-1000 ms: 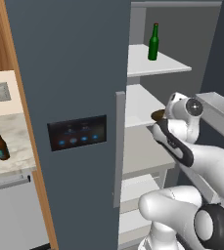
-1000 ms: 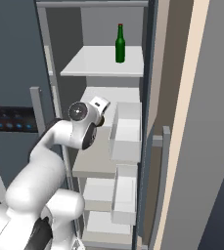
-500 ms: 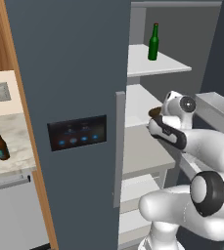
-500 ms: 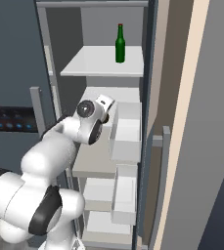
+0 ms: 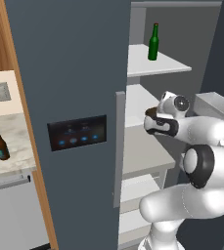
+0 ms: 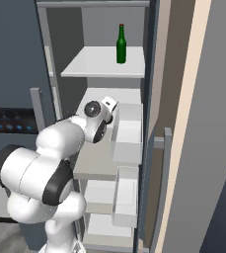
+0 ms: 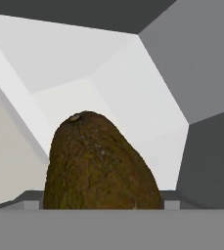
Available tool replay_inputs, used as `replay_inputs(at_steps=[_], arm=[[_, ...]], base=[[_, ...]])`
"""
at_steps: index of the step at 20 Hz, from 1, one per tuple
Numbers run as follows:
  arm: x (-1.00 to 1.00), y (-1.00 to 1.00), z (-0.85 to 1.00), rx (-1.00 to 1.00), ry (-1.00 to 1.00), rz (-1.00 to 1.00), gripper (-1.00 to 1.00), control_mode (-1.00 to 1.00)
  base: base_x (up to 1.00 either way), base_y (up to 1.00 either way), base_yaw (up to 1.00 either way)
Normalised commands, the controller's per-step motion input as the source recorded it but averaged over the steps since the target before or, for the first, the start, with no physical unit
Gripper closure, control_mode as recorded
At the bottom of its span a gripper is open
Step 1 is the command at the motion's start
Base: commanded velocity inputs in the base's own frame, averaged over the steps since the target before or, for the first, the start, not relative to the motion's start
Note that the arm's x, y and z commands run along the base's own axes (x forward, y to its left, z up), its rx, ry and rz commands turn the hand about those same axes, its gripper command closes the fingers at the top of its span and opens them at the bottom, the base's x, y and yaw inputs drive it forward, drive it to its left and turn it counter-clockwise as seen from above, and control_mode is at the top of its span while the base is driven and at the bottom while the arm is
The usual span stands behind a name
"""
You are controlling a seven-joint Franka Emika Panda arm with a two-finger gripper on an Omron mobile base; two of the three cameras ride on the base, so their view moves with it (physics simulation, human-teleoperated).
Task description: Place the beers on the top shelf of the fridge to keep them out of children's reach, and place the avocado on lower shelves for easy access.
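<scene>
Left base view: your gripper (image 5: pixel 150 116) at frame centre-right grips the avocado (image 5: pixel 150 113) inside the fridge (image 5: pixel 74 73); right base view: green beer (image 6: pixel 121 44) upper centre on top shelf (image 6: pixel 97 66); hand view: avocado (image 7: pixel 99 163) lower centre.

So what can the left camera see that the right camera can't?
Only the left base view shows the brown bottle standing on the counter beside the fridge. Only the right base view shows the open door's handle. Both show the green bottle on the top shelf and the fridge's lit panel.
</scene>
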Motion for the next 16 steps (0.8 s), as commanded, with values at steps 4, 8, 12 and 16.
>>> replay_inputs(at_steps=[4,8,12,16], arm=[[0.35,-0.11,-0.3,0.0,0.0,0.05,1.0,-1.0],[0.43,-0.09,-0.23,0.01,0.0,0.06,1.0,-1.0],[0.52,-0.07,-0.1,0.0,0.03,0.05,1.0,-1.0],[0.52,-0.08,-0.11,0.0,0.07,0.04,1.0,-1.0]], base=[[0.0,0.0,0.0],[0.0,0.0,0.0],[0.0,0.0,0.0],[0.0,0.0,0.0]])
